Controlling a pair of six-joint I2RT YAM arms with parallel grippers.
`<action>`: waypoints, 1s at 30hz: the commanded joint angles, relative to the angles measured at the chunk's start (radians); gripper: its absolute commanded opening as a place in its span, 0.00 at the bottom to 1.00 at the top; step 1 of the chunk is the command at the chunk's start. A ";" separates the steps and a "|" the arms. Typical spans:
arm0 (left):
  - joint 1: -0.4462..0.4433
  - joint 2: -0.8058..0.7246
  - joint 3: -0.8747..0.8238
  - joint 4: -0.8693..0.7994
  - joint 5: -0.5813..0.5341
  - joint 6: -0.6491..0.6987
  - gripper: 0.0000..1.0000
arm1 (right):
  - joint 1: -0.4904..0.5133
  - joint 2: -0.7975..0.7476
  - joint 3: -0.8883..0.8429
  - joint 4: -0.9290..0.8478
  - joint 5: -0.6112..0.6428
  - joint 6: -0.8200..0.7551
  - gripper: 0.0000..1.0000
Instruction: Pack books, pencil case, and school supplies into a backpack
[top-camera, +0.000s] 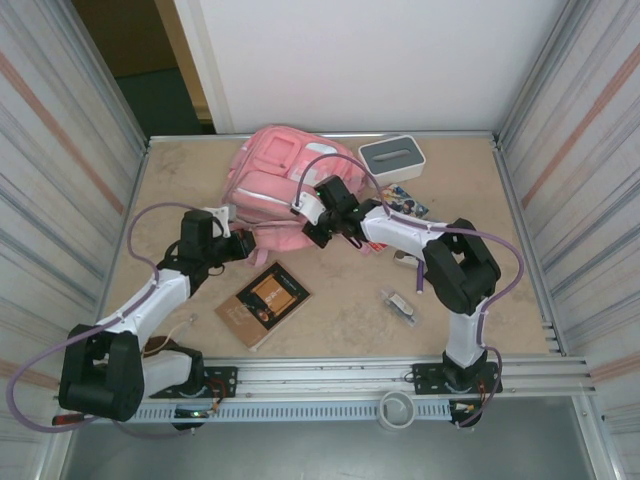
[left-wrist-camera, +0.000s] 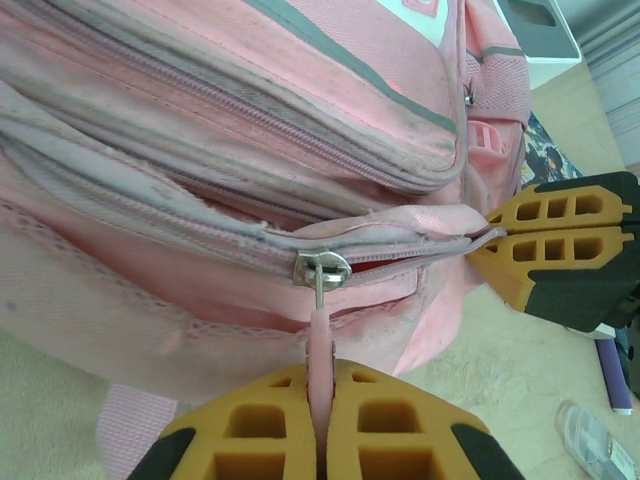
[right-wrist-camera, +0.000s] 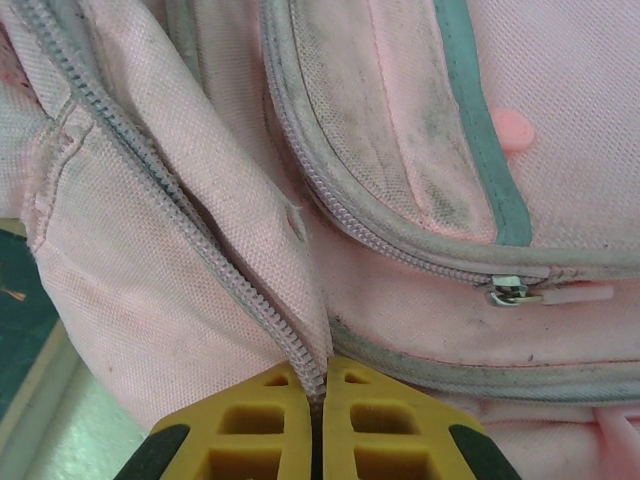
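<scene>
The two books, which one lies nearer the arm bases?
The brown book with the orange square; the colourful book lies farther back beside the pink backpack.

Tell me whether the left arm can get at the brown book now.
Probably, but not at once. The brown book lies bare on the table beside the left arm, with nothing over it. The left gripper is shut on the pink zip pull of the backpack and would need to let go first.

White grey-topped box (top-camera: 392, 156) on tan table (top-camera: 170, 190), pale striped curtains (top-camera: 60, 150)

white arms (top-camera: 150, 300), purple cables (top-camera: 133, 235), yellow-padded pincers (left-wrist-camera: 320, 390)
</scene>
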 joint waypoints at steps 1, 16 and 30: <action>-0.001 -0.033 0.022 0.007 0.003 0.001 0.00 | -0.044 -0.030 0.016 -0.053 0.105 -0.018 0.09; -0.101 0.000 0.074 0.062 0.147 -0.002 0.00 | 0.037 -0.079 0.052 -0.050 -0.151 0.070 0.72; -0.097 -0.040 0.056 0.015 0.036 0.007 0.00 | 0.007 -0.003 0.097 -0.075 -0.198 0.069 0.02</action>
